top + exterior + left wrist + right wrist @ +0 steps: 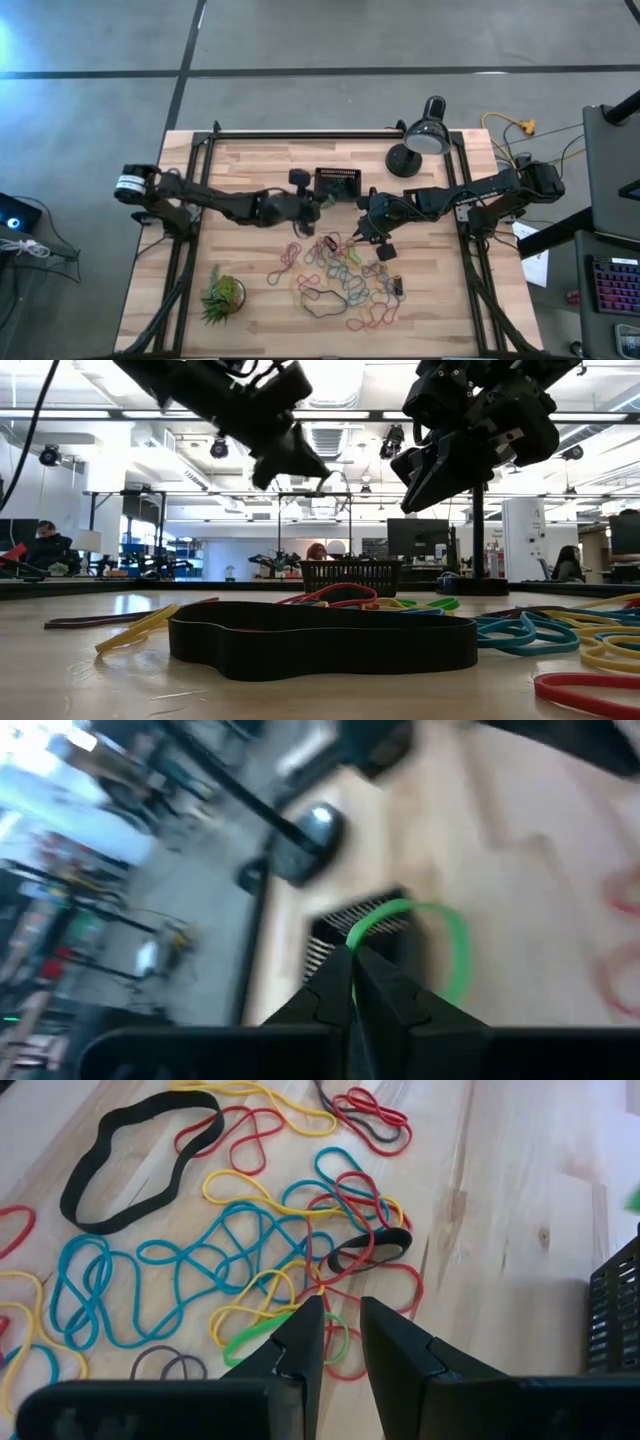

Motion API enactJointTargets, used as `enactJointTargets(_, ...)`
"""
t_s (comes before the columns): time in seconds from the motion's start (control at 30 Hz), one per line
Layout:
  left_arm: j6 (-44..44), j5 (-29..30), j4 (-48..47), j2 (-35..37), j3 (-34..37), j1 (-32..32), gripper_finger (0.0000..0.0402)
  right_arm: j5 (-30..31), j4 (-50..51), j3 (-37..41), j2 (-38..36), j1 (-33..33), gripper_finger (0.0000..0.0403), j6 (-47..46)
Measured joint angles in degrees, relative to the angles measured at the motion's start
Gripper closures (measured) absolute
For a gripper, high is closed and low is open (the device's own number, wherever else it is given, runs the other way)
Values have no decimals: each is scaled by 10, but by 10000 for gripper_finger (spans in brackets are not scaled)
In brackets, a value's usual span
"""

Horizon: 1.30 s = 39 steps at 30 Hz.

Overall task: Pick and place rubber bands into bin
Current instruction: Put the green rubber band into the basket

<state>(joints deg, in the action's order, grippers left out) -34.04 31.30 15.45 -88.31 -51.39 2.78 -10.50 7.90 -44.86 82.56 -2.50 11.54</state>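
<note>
Bare wood stretched along table's [180, 250] left edge, wide free lane. Plant [222, 296] blocked near-left corner. Lamp [418, 145] crowded far-right corner, just beside bin [338, 182]. Rubber bands [340, 280] littered centre toward near edge. Both arms spanned middle above boards, barring crossing.

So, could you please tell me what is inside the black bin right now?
The high view shows only the bin's dark ribbed interior; no band shows inside, but darkness could hide one. The left gripper holds a green rubber band near it.
</note>
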Motion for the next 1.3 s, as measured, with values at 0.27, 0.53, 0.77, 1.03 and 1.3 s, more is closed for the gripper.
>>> enactJointTargets(0.27, -23, -31, 51, 0, 2, -89, 401, 0, 0, 1, 0, -2, 339, -23)
enactJointTargets(0.53, 11, -131, 75, -50, -2, -150, 401, 0, 0, 1, 0, -12, 340, -22)
enactJointTargets(0.77, 17, -134, 70, -124, -21, -153, 399, 0, 0, 1, 0, -13, 339, -24)
enactJointTargets(1.03, 38, -134, 14, -154, -66, -153, 351, 0, 1, 1, 0, -14, 339, -25)
enactJointTargets(1.3, 38, -128, -13, -138, -87, -151, 312, 0, 3, 4, 0, -15, 340, -26)
